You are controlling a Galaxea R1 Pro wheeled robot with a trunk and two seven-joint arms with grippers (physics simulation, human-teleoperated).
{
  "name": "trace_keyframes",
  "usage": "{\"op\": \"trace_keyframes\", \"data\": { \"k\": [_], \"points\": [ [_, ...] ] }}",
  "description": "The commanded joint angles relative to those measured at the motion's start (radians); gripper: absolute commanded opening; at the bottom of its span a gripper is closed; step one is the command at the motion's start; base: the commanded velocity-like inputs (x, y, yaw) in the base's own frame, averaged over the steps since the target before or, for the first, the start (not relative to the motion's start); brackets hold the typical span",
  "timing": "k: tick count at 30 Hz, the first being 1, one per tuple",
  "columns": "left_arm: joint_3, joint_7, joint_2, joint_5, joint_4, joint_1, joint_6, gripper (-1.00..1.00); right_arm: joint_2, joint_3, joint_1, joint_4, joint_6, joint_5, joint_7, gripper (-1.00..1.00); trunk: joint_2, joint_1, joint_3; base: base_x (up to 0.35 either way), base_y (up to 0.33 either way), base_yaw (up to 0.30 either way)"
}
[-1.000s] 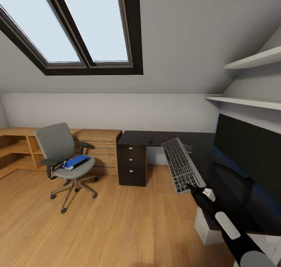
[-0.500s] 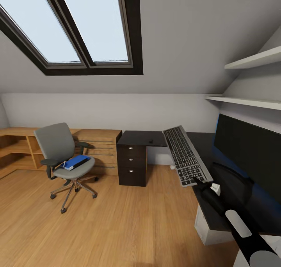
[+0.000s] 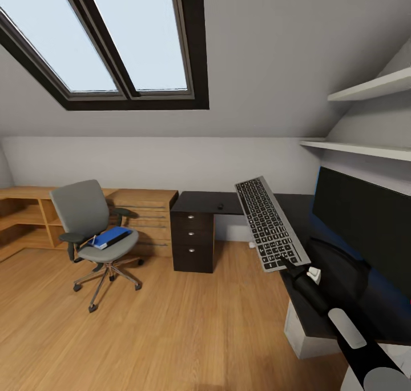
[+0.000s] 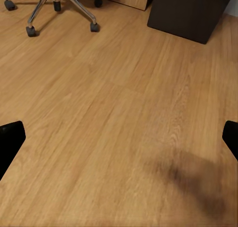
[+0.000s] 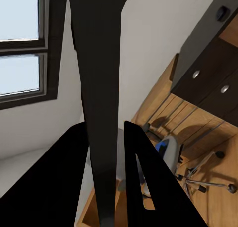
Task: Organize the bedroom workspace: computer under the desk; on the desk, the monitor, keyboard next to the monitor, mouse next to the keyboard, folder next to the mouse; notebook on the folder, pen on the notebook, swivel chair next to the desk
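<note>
1. Right gripper (image 3: 283,261) pinched on the near end of the slim silver-grey keyboard with dark keys (image 3: 268,224), lifted and tilted above the glossy black L-shaped desk (image 3: 297,208).
2. Left gripper (image 4: 119,137) spread wide, black fingertips (image 4: 10,140) apart over the wooden floor (image 4: 114,113).
3. Wide black-fronted monitor (image 3: 365,220) upright on the desk, just beside the keyboard.
4. Bright blue flat folder (image 3: 112,236) lying on the seat of the grey upholstered swivel chair (image 3: 85,214), well apart from the desk, before the light wooden low cabinets (image 3: 142,208).
</note>
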Motion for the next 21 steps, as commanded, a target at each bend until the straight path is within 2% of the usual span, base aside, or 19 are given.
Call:
{"op": "trace_keyframes", "data": {
  "k": [1, 11, 14, 16, 17, 18, 21],
  "points": [
    [-0.002, -0.003, 0.000, 0.006, 0.001, -0.001, -0.003, 1.00, 0.000, -0.001, -0.001, 0.000, 0.009, -0.009, 0.001, -1.00, -0.001, 0.000, -0.001, -0.058, -0.118, 0.000],
    [-0.002, -0.003, 0.001, 0.006, 0.001, -0.001, -0.002, 1.00, 0.001, -0.001, -0.001, 0.002, 0.012, -0.011, -0.015, -1.00, -0.001, 0.000, -0.001, -0.145, -0.213, 0.000],
    [-0.002, -0.003, 0.000, 0.006, 0.001, -0.001, -0.002, 1.00, 0.001, -0.004, -0.001, 0.001, 0.016, -0.013, -0.071, -1.00, -0.001, 0.000, -0.001, -0.136, -0.152, 0.000],
    [-0.002, -0.003, 0.000, 0.006, 0.001, -0.001, -0.002, 1.00, 0.000, -0.008, -0.001, 0.000, 0.019, -0.018, -0.153, -1.00, -0.001, 0.000, -0.001, -0.061, -0.064, 0.000],
    [-0.002, -0.003, 0.000, 0.006, 0.001, -0.001, -0.002, 1.00, 0.000, -0.010, -0.001, 0.000, 0.020, -0.022, -0.171, -1.00, -0.001, 0.000, -0.001, -0.038, -0.040, 0.000],
    [-0.002, -0.003, 0.000, 0.006, 0.001, -0.001, -0.002, 1.00, -0.001, -0.015, -0.001, -0.001, 0.025, -0.043, -0.211, -1.00, -0.001, 0.000, -0.001, -0.020, -0.020, 0.000],
    [-0.002, -0.003, -0.001, 0.006, 0.001, -0.001, -0.002, 1.00, -0.001, -0.021, -0.001, -0.002, 0.036, -0.080, -0.237, -1.00, -0.001, 0.000, -0.001, -0.011, -0.012, 0.000]
  ]
}}
